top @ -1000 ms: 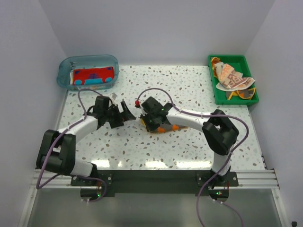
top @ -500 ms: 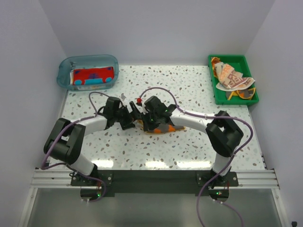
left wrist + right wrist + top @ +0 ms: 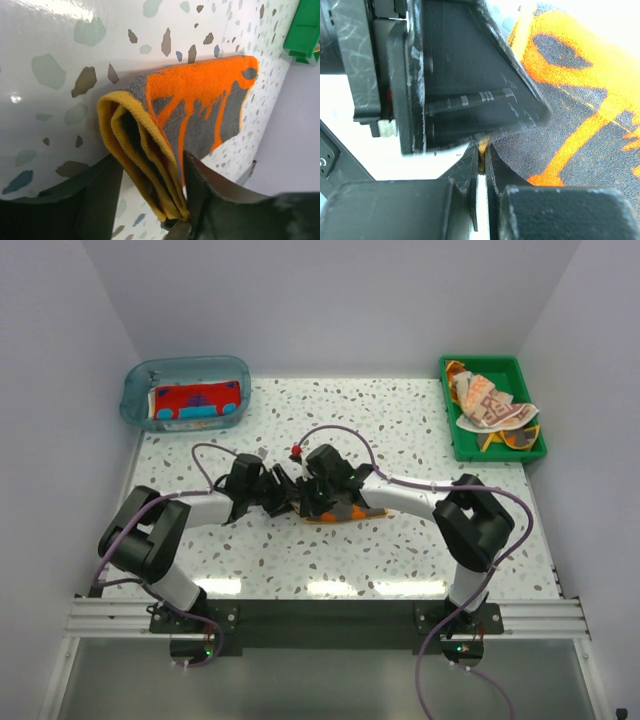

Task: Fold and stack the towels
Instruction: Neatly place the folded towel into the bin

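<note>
1. At the middle of the table (image 3: 400,430) lies the orange towel (image 3: 345,512), folded (grey streaks, yellow hem), with both arms meeting at its left end.
2. Left gripper (image 3: 150,172): jaws parted astride the folded edge, the layers loose between them.
3. Right gripper (image 3: 481,150): clenched tight, apparently on a sliver of yellow hem.
4. Far corners: red-and-teal towel (image 3: 196,400) in the blue tub (image 3: 135,390); peach-patterned towel (image 3: 490,408) in the green tray (image 3: 466,447).
</note>
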Controlling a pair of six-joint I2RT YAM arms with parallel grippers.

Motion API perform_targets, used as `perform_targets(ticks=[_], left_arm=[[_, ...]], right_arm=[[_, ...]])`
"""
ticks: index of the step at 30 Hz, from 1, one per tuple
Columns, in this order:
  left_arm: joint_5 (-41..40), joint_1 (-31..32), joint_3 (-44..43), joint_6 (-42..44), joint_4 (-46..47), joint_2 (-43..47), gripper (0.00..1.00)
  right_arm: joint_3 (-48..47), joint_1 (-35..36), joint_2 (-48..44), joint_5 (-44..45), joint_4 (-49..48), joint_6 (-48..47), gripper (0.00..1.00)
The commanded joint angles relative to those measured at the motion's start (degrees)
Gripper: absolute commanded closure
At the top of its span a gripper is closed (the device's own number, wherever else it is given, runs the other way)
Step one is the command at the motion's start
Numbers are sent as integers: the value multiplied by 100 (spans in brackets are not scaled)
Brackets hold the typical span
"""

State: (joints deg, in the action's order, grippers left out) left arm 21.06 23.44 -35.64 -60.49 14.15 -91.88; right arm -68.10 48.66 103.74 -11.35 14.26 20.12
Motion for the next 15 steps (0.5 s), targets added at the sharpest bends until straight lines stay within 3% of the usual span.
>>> perform_targets(ticks=[1, 3, 4, 6, 7, 8, 10, 11, 15], left_arm=[[-426, 38, 40, 212, 325, -67, 48], [-593, 38, -109, 458, 176, -94, 64], [-760, 29, -188, 729, 80, -146, 81], [-927, 29, -478, 1203, -262, -199, 97], [-1111, 29, -592, 1363, -394, -234, 100], [-1165, 20, -811, 1547, -613, -252, 100], [-1514, -15, -1084, 2075, -939, -287, 100], [-1630, -76, -1373, 2250, -1228, -296, 100], [-2035, -436, -2244, 3014, -2003, -462, 100]], right_arm=[[59, -32, -214, -25, -345, 159, 100], [77, -32, -188, -25, -363, 168, 100], [68, -32, -170, -42, -363, 176, 100], [-19, -32, -118, -34, -319, 168, 97], [-63, -24, -100, -7, -223, 133, 88], [-98, -24, -109, 28, -161, 115, 69], [-186, -32, -161, 168, 49, 27, 52], [-195, -24, -257, 325, 129, 10, 37], [-362, -32, -521, 924, 699, -140, 13]])
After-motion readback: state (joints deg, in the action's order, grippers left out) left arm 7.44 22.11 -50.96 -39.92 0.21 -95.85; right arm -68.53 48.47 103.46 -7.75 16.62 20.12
